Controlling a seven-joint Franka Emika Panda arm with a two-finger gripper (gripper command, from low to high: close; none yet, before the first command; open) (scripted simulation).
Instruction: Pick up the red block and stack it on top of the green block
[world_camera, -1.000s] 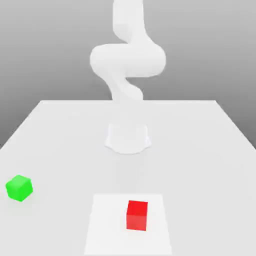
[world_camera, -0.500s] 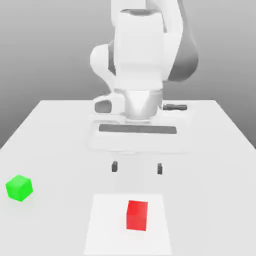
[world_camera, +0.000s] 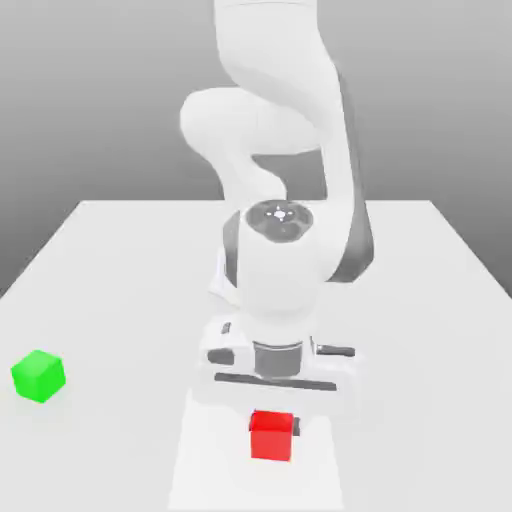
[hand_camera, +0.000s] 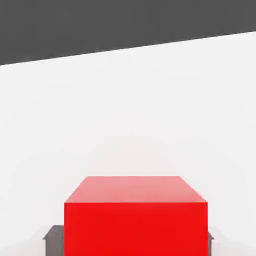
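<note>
The red block (world_camera: 272, 437) rests on a paler square patch near the table's front edge. My gripper (world_camera: 272, 430) has come straight down over it, and a dark fingertip (world_camera: 297, 428) shows at the block's right side. In the hand view the red block (hand_camera: 135, 220) sits between the two dark finger pads (hand_camera: 51, 236), which press against its sides, so the gripper (hand_camera: 130, 240) is shut on it. The green block (world_camera: 38, 376) stands alone at the exterior view's left, well apart from the gripper.
The white table (world_camera: 120, 260) stretches back to the arm's base. A paler square patch (world_camera: 205, 455) lies under the red block. The arm's bulky links (world_camera: 280, 260) rise right behind the hand.
The hand has dropped from above the table down onto the red block, and its fingers have gone from wide apart to closed against the block's sides. Both blocks stay where they were.
</note>
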